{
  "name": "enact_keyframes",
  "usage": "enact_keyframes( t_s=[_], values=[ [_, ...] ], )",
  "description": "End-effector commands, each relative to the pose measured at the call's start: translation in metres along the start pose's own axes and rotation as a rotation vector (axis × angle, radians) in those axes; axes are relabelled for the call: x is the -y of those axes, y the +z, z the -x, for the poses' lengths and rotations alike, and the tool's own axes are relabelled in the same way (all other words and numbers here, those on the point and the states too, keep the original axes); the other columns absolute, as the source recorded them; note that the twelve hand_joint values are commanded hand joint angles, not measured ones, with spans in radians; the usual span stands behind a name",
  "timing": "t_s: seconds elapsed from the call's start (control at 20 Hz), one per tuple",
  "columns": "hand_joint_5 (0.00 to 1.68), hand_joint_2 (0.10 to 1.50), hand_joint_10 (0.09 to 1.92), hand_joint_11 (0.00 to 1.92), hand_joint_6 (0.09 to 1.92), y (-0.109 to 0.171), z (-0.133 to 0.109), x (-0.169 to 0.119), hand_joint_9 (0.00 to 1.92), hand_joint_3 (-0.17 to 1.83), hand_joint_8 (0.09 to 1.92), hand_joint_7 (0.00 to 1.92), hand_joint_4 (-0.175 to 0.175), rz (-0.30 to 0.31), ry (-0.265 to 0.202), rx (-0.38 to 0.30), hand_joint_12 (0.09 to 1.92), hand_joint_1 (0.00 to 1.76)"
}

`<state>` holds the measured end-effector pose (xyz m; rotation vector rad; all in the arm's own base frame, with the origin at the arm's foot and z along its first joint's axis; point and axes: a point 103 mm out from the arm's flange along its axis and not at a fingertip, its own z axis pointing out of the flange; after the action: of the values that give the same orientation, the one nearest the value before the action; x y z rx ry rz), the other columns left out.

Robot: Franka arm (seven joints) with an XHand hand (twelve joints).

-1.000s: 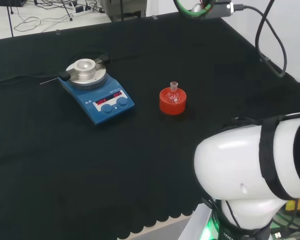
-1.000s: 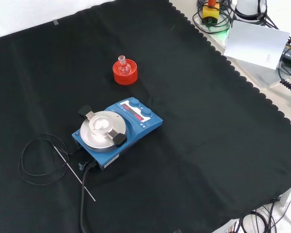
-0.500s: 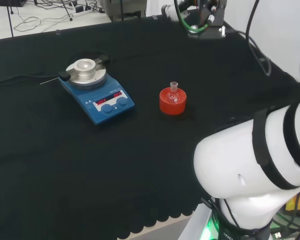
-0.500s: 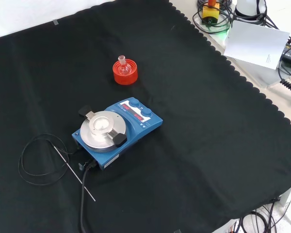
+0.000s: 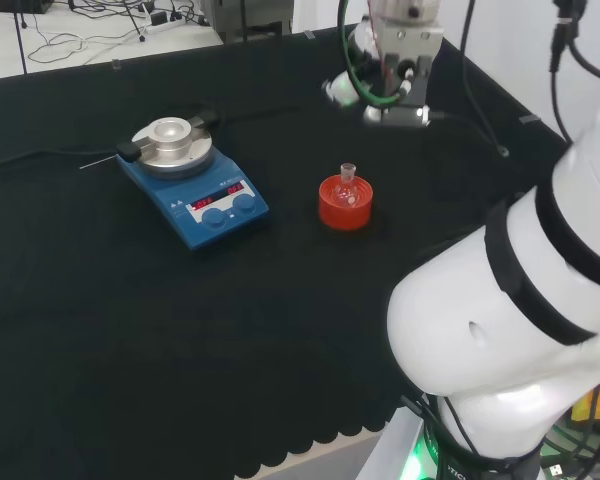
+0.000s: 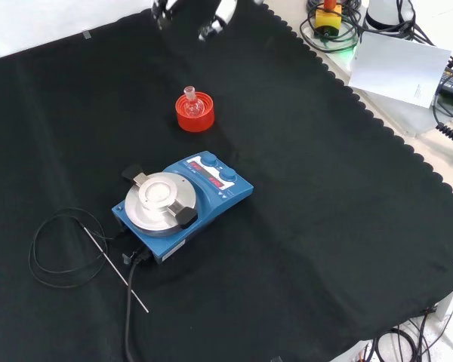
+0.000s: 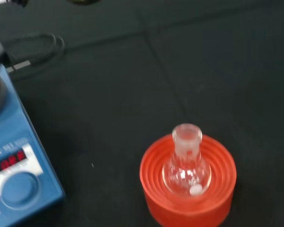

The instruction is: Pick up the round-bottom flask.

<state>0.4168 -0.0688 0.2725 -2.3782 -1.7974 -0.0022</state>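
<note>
The round-bottom flask (image 7: 186,163) sits upright in a red ribbed stand (image 5: 345,203), which keeps its curved base steady, near a blue stirrer plate (image 6: 183,200). The hand (image 6: 211,23) hangs above, well apart; finger state cannot be told.

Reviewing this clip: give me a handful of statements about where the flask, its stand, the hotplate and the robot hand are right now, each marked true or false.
1. The flask sits upright in the red stand. True.
2. The robot hand is closed around the flask. False: it is apart from the flask, at the front view's top edge.
3. The hotplate has a beaker on its plate. False: the metal plate is bare.
4. A small white piece lies inside the flask. True.
5. In the head view, the stand is right of the hotplate. True.
</note>
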Motion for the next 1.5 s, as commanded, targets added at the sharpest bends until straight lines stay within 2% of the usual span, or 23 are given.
enact_keyframes(
  t_s=[0.05,0.25,0.6,1.05,1.5],
  values=[
    [0.56,0.77,0.71,0.06,0.25,0.066,0.012,-0.031,0.4,0.57,0.66,0.21,-0.03,-0.024,0.045,-0.034,1.42,0.79],
    [0.56,0.75,0.71,0.06,0.25,0.085,0.018,-0.035,0.4,0.58,0.66,0.22,-0.03,-0.047,0.056,-0.043,1.42,0.81],
    [0.58,0.72,0.71,0.06,0.27,0.103,0.032,-0.034,0.41,0.59,0.67,0.23,-0.031,-0.071,0.072,-0.044,1.42,0.82],
    [0.6,0.68,0.71,0.07,0.31,0.135,0.042,-0.037,0.43,0.62,0.68,0.24,-0.033,-0.117,0.076,-0.055,1.42,0.84],
    [0.6,0.66,0.7,0.08,0.37,0.146,0.041,-0.038,0.44,0.64,0.68,0.24,-0.036,-0.123,0.07,-0.054,1.42,0.84]
  ],
)
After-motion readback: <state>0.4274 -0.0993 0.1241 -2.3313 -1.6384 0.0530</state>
